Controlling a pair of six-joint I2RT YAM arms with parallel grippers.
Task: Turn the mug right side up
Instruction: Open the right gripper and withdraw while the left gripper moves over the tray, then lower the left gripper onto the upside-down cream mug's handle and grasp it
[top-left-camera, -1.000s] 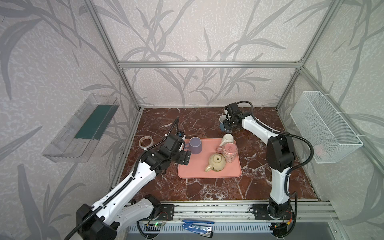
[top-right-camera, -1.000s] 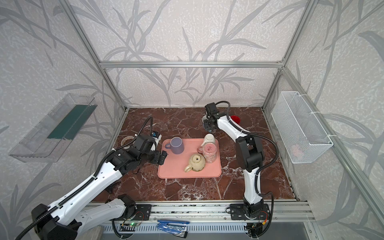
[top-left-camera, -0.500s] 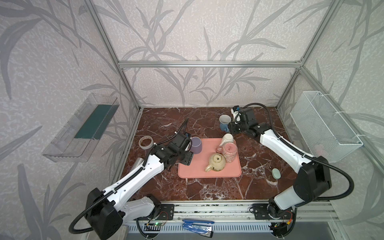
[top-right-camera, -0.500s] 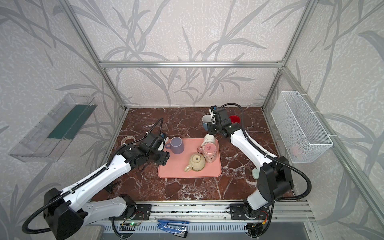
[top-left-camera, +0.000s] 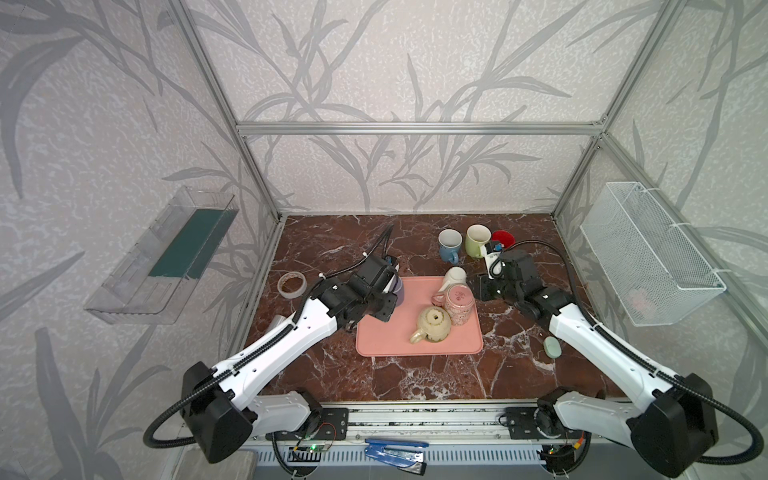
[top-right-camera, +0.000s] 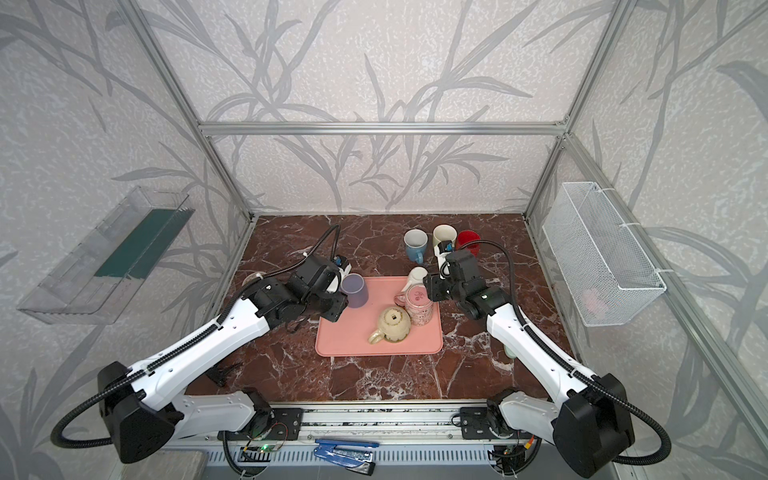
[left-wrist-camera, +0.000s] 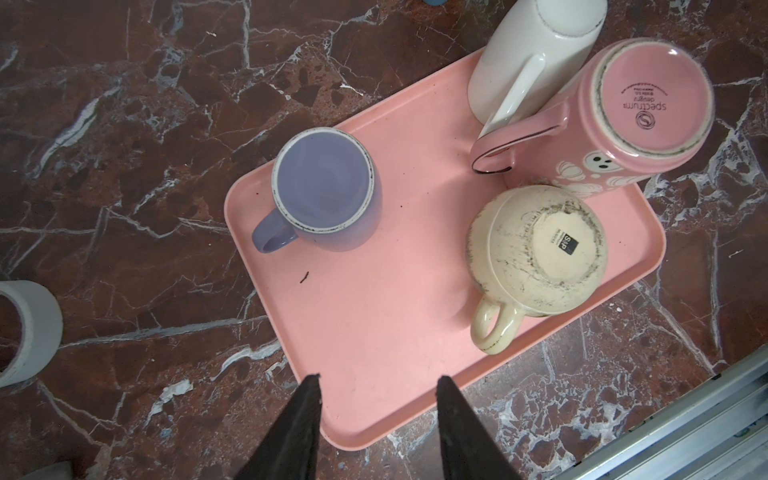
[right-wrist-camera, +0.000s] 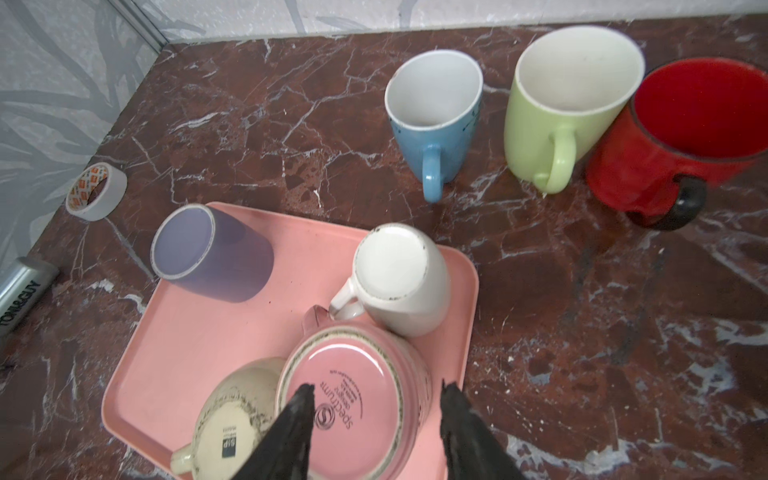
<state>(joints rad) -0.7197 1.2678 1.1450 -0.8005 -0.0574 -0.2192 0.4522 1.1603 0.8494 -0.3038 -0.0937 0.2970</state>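
**A:** Where the pink tray (top-left-camera: 395, 340) lies on the red marble table (top-left-camera: 324, 241), what stands on it?

**B:** Four mugs. A purple mug (left-wrist-camera: 324, 187) stands upside down at one corner, base up. A white mug (right-wrist-camera: 395, 270), a pink mug (right-wrist-camera: 357, 370) and a cream mug (left-wrist-camera: 540, 249) stand upside down, bases up. They are crowded together at the other side of the tray, with the pink mug between the other two and just beside each.

**A:** And the two grippers?

**B:** The left gripper (left-wrist-camera: 378, 380) hangs over the tray's edge, apart from the purple mug. Its two black fingers are parted, with nothing between them. The right gripper (right-wrist-camera: 377, 386) hovers above the pink mug's upturned base. Its jaws are released too and grasp nothing.

**A:** Is anything else on the table?

**B:** Beyond the tray, toward the back wall, a blue mug (right-wrist-camera: 436, 112), a green mug (right-wrist-camera: 569, 91) and a red mug (right-wrist-camera: 698, 124) stand upright in a row. The green and red ones are just beside each other. A roll of tape (right-wrist-camera: 97, 191) lies near the left wall.
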